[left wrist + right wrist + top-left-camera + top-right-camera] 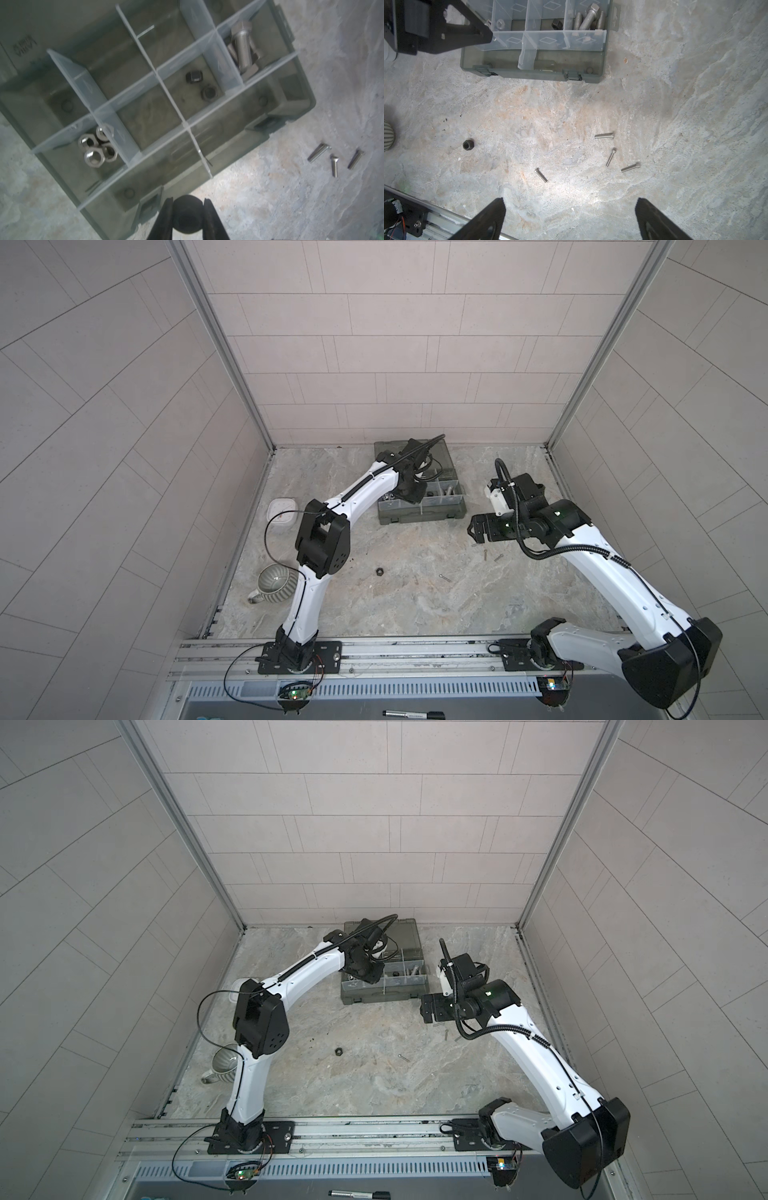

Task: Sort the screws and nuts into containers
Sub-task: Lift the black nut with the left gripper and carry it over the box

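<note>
The organizer case (pixel 419 515) (pixel 382 997) lies open at the back of the table. My left gripper (pixel 188 202) hangs over its near edge (pixel 239 149), shut on a black nut (pixel 187 216). The containers hold several silver nuts (pixel 97 147), two black nuts (pixel 194 76) and thick hex bolts (pixel 244 47). Another black nut (pixel 379 571) (pixel 468 144) lies loose mid-table. Several thin screws (pixel 604 136) (pixel 541 175) (pixel 334 165) lie right of it. My right gripper (pixel 570 204) (pixel 471 531) hovers open and empty near those screws, to the right of the case.
A ribbed grey mug (pixel 276 583) and a white square clock (pixel 282 512) stand by the left wall, partly behind my left arm. A black marker (pixel 411 713) lies in front of the metal rail (pixel 415 651).
</note>
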Controlling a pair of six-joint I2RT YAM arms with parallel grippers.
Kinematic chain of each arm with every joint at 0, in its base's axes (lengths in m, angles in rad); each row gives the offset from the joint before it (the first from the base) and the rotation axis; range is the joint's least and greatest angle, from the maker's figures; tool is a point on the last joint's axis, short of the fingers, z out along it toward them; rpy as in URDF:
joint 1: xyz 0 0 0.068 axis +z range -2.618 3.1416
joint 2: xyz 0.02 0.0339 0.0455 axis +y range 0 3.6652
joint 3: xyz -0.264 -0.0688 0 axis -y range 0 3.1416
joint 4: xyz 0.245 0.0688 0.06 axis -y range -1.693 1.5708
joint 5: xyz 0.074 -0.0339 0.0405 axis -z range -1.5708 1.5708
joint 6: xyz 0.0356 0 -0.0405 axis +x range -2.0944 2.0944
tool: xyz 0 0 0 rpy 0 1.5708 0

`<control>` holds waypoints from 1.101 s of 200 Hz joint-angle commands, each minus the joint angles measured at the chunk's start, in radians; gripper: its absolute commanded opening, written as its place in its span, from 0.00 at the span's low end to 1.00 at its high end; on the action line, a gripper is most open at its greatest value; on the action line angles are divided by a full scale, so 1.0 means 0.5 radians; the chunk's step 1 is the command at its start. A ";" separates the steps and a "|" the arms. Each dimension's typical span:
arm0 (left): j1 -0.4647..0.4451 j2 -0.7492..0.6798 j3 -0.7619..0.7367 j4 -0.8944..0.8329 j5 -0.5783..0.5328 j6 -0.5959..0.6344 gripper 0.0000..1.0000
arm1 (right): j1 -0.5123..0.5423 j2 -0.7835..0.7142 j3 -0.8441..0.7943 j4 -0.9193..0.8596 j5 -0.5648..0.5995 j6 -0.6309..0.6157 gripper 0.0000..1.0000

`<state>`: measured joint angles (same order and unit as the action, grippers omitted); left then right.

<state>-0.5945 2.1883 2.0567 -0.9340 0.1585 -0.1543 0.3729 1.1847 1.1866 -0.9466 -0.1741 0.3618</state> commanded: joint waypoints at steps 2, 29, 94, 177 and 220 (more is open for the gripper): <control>0.028 0.125 0.236 -0.115 0.117 0.050 0.17 | -0.038 0.061 0.098 -0.027 0.051 -0.056 0.99; 0.046 0.269 0.382 -0.043 0.227 0.001 0.16 | -0.097 0.175 0.204 -0.044 0.053 -0.103 0.99; 0.075 0.413 0.425 0.270 0.383 -0.158 0.17 | -0.194 0.495 0.485 -0.024 -0.010 -0.207 0.99; 0.164 0.604 0.585 0.315 0.495 -0.237 0.18 | -0.212 0.867 0.846 -0.101 -0.050 -0.182 0.99; 0.189 0.635 0.566 0.343 0.576 -0.279 0.25 | -0.220 0.960 0.923 -0.158 -0.059 -0.192 0.99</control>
<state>-0.5049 2.4931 2.3196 -0.7757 0.4107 -0.2737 0.2691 1.6451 1.6165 -0.9775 -0.2020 0.2726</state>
